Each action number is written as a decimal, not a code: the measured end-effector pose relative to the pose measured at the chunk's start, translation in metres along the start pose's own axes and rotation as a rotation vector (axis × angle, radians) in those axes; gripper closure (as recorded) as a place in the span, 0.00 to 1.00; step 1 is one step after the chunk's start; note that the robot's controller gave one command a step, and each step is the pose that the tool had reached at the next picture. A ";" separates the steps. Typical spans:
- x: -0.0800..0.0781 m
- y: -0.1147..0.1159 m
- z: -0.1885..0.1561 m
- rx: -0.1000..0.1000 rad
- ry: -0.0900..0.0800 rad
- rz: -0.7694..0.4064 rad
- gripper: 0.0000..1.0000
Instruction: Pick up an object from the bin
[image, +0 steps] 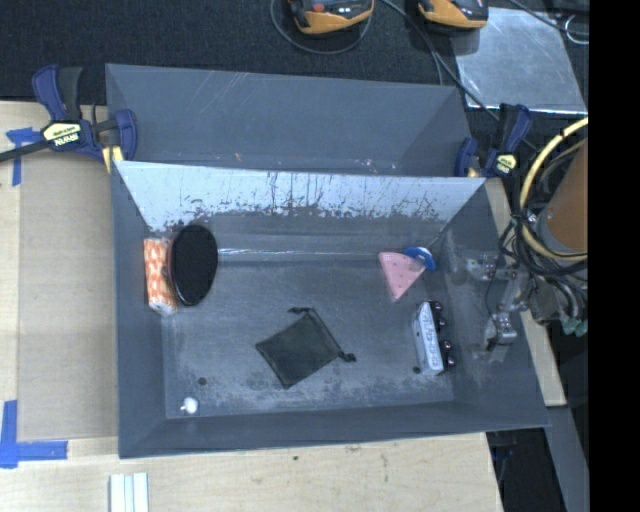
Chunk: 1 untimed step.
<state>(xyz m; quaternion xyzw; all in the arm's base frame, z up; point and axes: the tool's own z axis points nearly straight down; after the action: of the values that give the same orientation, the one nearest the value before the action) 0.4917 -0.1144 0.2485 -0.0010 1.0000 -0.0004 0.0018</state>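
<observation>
My gripper (498, 325) hangs over the bin's sloping right wall, at mid height. Nearest to it, a little to its left on the bin floor, lies a slim silver and black stick-shaped thing (430, 338), standing lengthwise. Up and to the left of that rests a pink triangular piece (399, 272) with a small blue thing (421, 258) at its upper right corner. The gripper touches none of them.
A flat black pouch (299, 348) lies in the floor's middle front. Against the left wall sit a black oval thing (193, 264) and an orange patterned packet (156, 271). A tiny white bit (188, 405) is in the front left corner.
</observation>
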 end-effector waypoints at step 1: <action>0.000 0.000 0.000 0.000 0.000 0.000 0.00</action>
<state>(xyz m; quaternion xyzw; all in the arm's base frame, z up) 0.4917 -0.1144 0.2485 -0.0010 1.0000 -0.0003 0.0018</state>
